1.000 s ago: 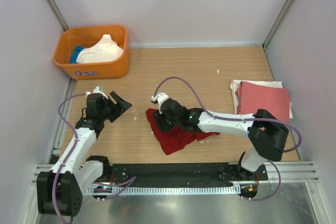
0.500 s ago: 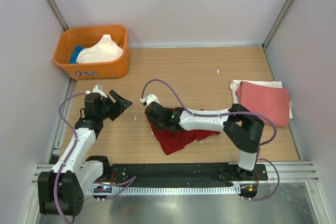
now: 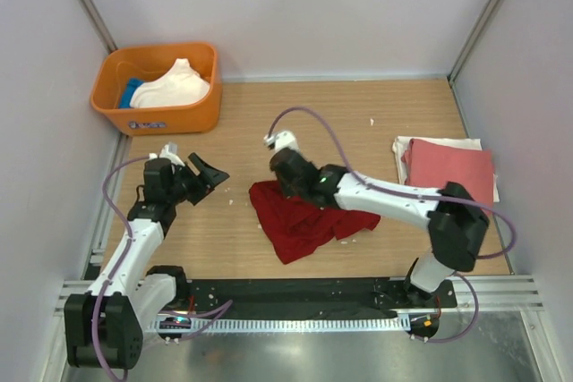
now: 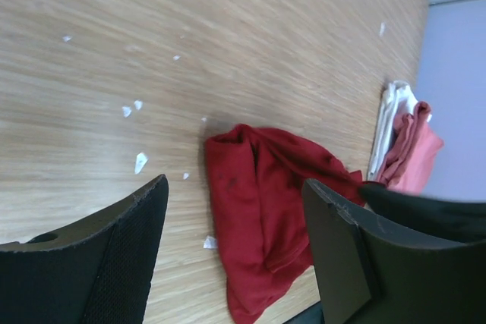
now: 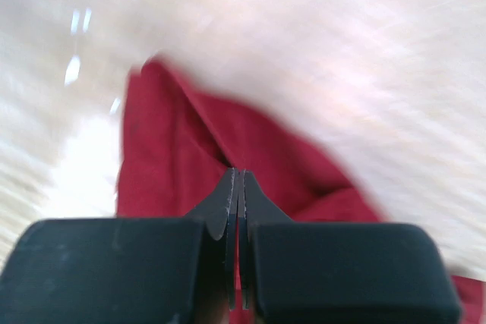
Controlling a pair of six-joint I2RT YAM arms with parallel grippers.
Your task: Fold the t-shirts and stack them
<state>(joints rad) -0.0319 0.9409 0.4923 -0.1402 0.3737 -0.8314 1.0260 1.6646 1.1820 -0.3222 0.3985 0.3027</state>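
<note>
A dark red t-shirt [image 3: 300, 221] lies crumpled on the wooden table in front of the arms. My right gripper [image 3: 285, 176] is at its far edge, jaws pressed together with a ridge of red cloth [image 5: 175, 157] running up into the tips [image 5: 238, 174]. My left gripper [image 3: 210, 174] hovers open to the left of the shirt, apart from it; the shirt [image 4: 258, 210] shows between its spread fingers [image 4: 235, 182]. A folded salmon-pink t-shirt [image 3: 448, 172] lies on a white one [image 3: 439, 142] at the right. The right wrist view is motion-blurred.
An orange tub [image 3: 157, 118] stands at the back left with a cream t-shirt [image 3: 175, 87] and a blue one [image 3: 132, 91] inside. Small white scraps [image 4: 140, 162] dot the wood left of the red shirt. Grey walls close in both sides.
My right gripper has gone from half open to shut and swung back right and farther from me over the shirt's far edge. The left arm has barely moved.
</note>
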